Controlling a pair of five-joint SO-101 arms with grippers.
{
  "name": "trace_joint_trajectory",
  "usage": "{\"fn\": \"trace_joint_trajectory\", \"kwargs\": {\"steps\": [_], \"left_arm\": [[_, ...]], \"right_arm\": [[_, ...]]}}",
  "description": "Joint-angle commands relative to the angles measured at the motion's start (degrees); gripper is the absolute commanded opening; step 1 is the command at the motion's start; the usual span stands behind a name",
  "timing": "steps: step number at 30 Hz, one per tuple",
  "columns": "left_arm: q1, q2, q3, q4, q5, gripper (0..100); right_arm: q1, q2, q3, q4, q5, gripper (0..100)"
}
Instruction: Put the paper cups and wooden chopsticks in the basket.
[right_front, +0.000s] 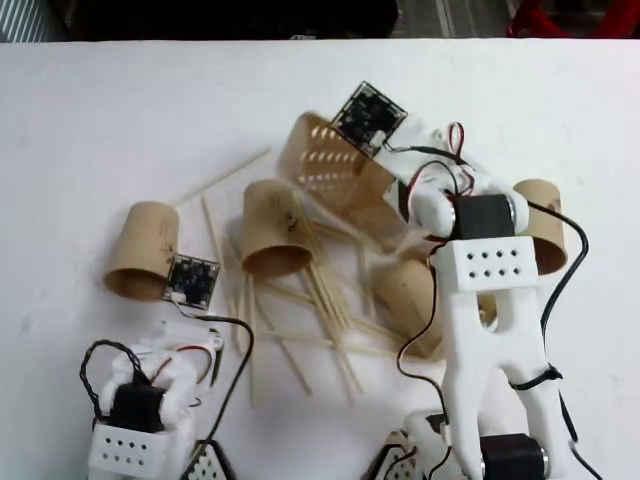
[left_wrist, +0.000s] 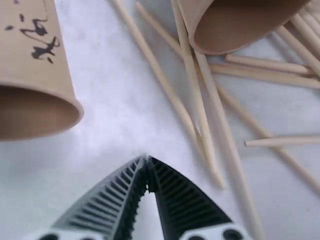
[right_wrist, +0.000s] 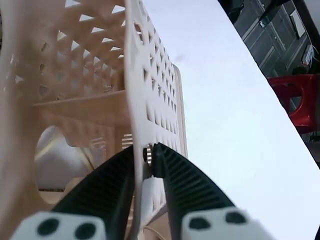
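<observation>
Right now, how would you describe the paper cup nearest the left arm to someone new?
On the white table, look left of the scattered chopsticks. A paper cup lies on its side there, marked with a black scribble. It is the leftmost cup and lies clear of the sticks.

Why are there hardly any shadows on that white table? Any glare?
High view: the table glares evenly white, only faint shadows beside the paper cups. Left wrist view: soft shadows edge the chopsticks. Right wrist view: light passes through holes in the basket.
</observation>
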Motion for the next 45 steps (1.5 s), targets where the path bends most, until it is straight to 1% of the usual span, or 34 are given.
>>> {"fn": "trace_joint_trajectory", "kwargs": {"steps": [1, 6, 15, 17, 21, 24, 26, 32, 37, 41, 45], "left_arm": [[0.3, -0.6, -0.3, 0.3, -0.4, 2], [0.3, -0.6, -0.3, 0.3, -0.4, 2], [0.3, -0.6, -0.3, 0.3, -0.4, 2], [0.3, -0.6, -0.3, 0.3, -0.4, 2], [0.4, -0.6, -0.3, 0.3, -0.4, 2], [0.5, -0.6, -0.3, 0.3, -0.4, 2], [0.5, -0.6, -0.3, 0.3, -0.4, 2], [0.5, -0.6, -0.3, 0.3, -0.4, 2], [0.4, -0.6, -0.3, 0.3, -0.4, 2], [0.4, -0.6, -0.3, 0.3, -0.4, 2], [0.4, -0.6, -0.3, 0.3, -0.4, 2]], "right_arm": [[-1.0, -3.0, -4.5, 2.6, 0.0, 2.0], [-0.1, -1.4, -4.8, 0.7, 0.1, 2.0], [8.4, 13.3, -6.9, -10.9, -0.5, 2.6], [10.4, 16.7, -9.6, -11.0, -2.1, 6.3], [14.3, 22.2, -16.9, -10.8, -8.9, 16.6], [15.3, 24.1, -20.7, -9.6, -11.5, 21.9], [15.0, 24.1, -23.2, -6.5, -12.7, 24.0], [10.7, 23.5, -33.6, 4.5, -12.8, 24.1], [6.4, 24.0, -40.9, 10.8, -17.7, 24.1], [1.5, 24.1, -41.2, 11.8, -18.5, 24.1], [-2.0, 26.9, -41.8, 11.4, -21.3, 24.1]]}}
